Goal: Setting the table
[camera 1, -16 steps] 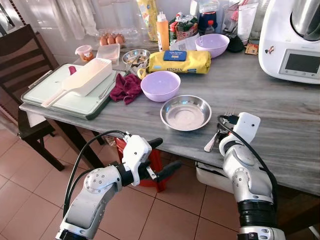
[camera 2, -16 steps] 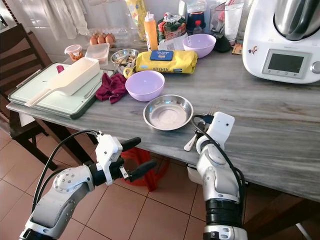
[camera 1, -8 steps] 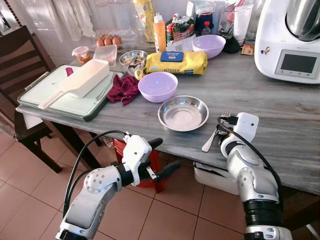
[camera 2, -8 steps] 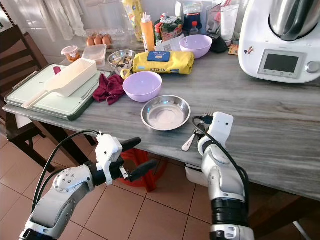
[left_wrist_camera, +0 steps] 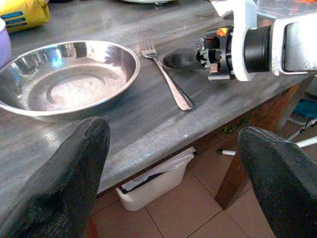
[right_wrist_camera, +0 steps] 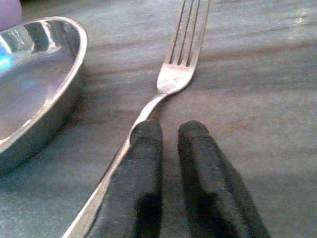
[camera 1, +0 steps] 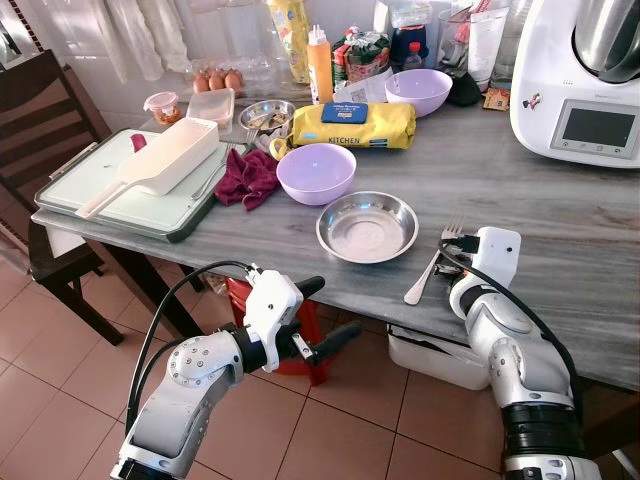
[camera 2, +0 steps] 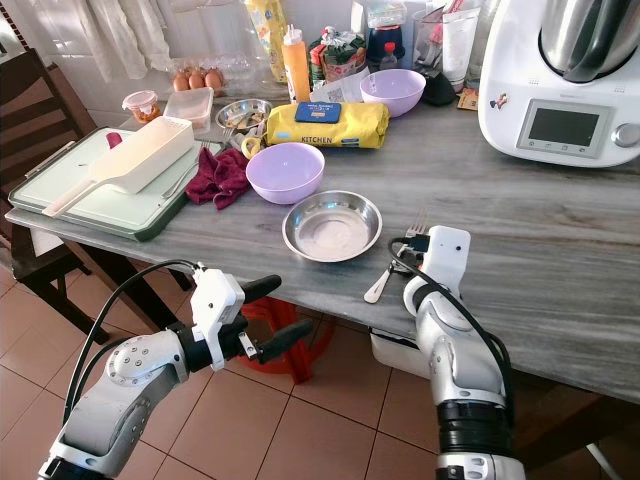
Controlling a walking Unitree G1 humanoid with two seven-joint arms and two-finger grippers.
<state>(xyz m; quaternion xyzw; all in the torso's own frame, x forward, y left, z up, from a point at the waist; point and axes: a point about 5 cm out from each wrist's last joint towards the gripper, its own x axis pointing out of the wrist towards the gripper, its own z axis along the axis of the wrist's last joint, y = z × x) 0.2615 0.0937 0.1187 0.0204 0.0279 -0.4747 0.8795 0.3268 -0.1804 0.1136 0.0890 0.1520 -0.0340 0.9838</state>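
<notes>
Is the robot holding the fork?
No. The fork lies loose on the table; the right claw is nearly closed beside its handle. The left claw is open, empty.

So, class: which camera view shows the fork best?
The left wrist view: the whole fork lies unobstructed beside the steel bowl. The right wrist view shows its tines close up, handle partly behind the right claw. The eye views show it small.

A fork [camera 1: 432, 262] is lying on the table [camera 1: 560, 200] just right of the steel dish [camera 1: 368, 226]. Behind the dish, 2 bowls are sitting, with a cloth [camera 1: 249, 177] and a tray [camera 1: 120, 190] to their left.
</notes>
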